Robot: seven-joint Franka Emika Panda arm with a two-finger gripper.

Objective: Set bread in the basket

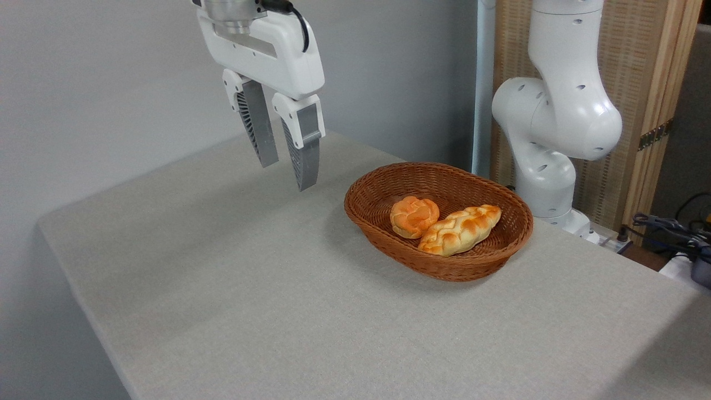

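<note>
The end effector (286,175) hangs in the air above the surface (233,289), its two ribbed grey fingers (256,125) pointing down and spread apart with a clear gap between them; nothing is held. Below it and well off to its right sits the basket (389,244), an oval, shallow, reddish-brown wicker one resting on the grey cloth-covered surface. The bread (414,216), a small round orange-golden bun with a twisted top, lies inside the basket, in the half nearer the end effector. Just to the bun's right, on the side farther from the end effector, lies a longer, paler braided loaf (460,229) with browned ridges, also inside the basket; the two appear to touch, though the angle makes that contact hard to confirm. The end effector is well apart from the basket and from both pieces. Farther right still, beyond the basket, the white base joints of the arm (555,122) rise from the far edge of the surface, in front of a wooden slatted panel (639,72). A tangle of cables (672,233) lies at the far right edge.
</note>
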